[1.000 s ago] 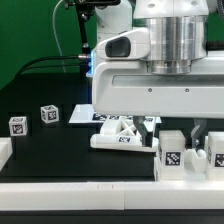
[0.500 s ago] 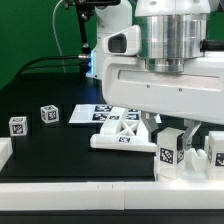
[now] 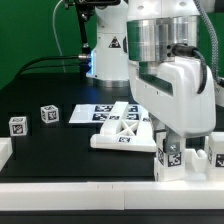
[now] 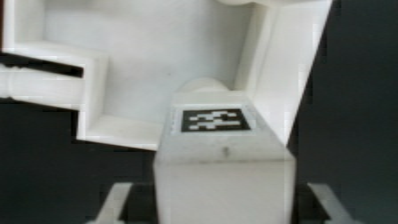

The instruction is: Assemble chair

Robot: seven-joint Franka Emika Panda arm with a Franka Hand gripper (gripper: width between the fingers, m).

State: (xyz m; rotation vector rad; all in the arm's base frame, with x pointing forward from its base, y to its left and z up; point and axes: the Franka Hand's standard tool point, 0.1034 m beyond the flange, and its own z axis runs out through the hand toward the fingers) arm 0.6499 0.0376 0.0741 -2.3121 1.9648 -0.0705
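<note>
Fingers (image 4: 128, 206) flank the chunky white tagged plastic block (image 3: 171, 154) and appear to pinch its two side faces, a grip I judge is meant to lift it square for joining. The block stands on a white piece on the black table (image 3: 60, 150) near the front edge, toward the exterior view's right, just beside the flat white X-braced panel (image 3: 122, 131). The chair is still in loose parts. Compared with one second earlier, the hand has turned about its vertical axis, and the block has turned with it.
</note>
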